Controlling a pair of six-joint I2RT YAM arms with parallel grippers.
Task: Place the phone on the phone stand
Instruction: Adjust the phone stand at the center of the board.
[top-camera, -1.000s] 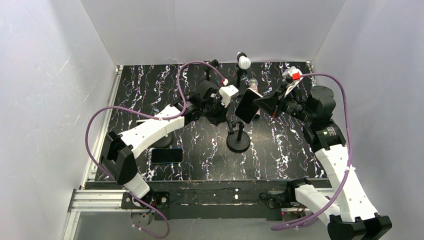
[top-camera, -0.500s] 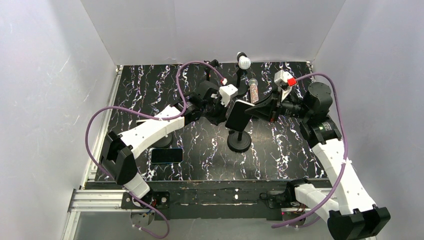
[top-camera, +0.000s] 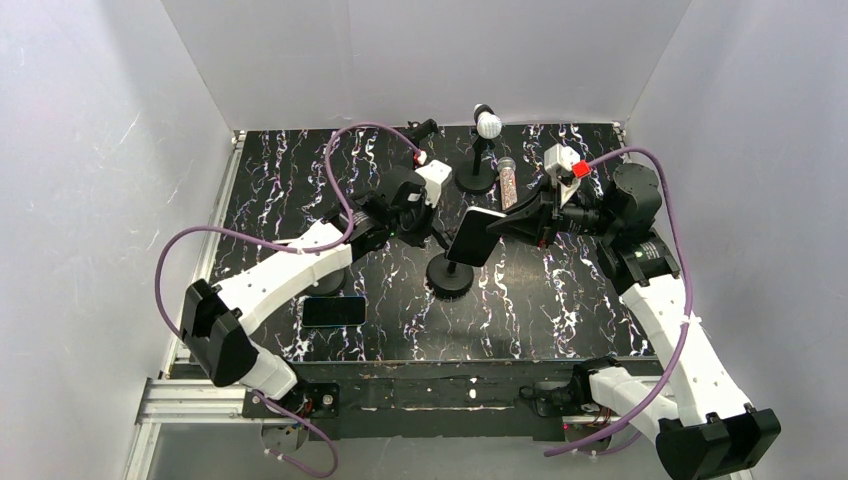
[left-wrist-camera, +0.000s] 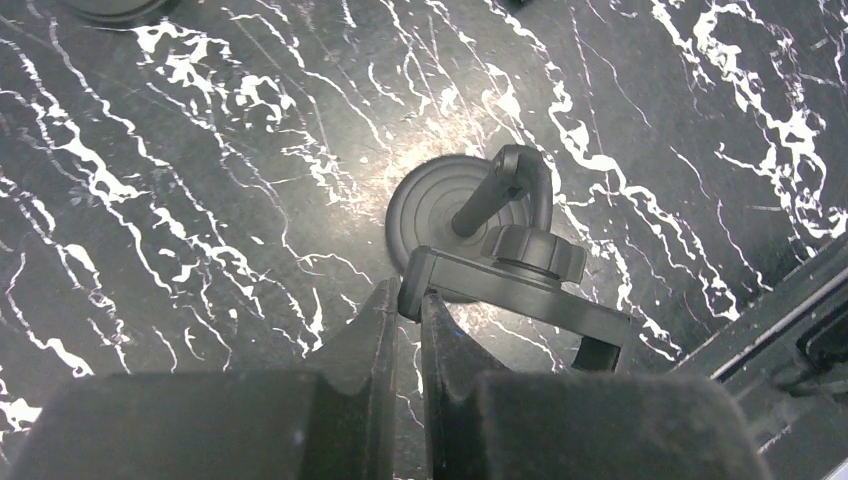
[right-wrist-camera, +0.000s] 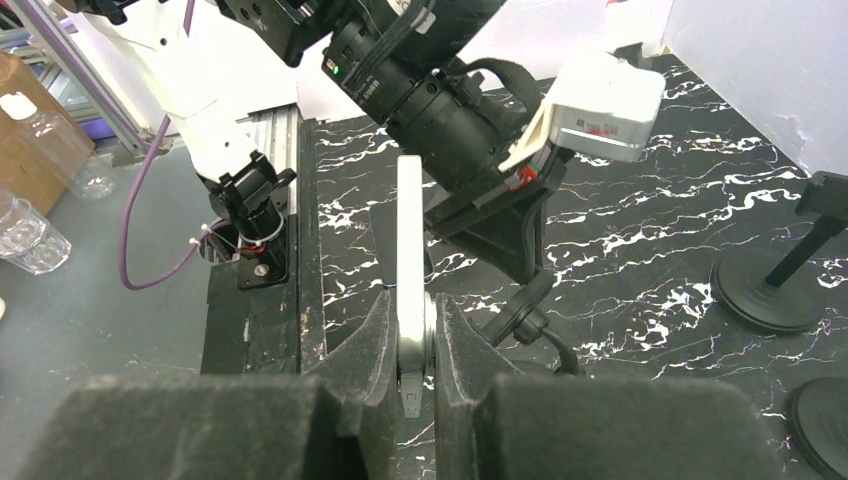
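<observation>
Two grippers at work! The right gripper (right-wrist-camera: 412, 312) is clenched on the phone (right-wrist-camera: 410, 230), holding it edge-on above the tabletop, just beside the phone stand (top-camera: 449, 277) mid-table. The left gripper (left-wrist-camera: 407, 300) pinches the stand's cradle end. A second phone (top-camera: 335, 311) lies flat by the left arm.

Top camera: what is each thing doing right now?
phone: tilted, clamped in right gripper.
phone stand: upright, cradle pinched by left gripper.
second phone: lying flat on table.
right gripper: shut on phone.
left gripper: shut on phone stand.
</observation>
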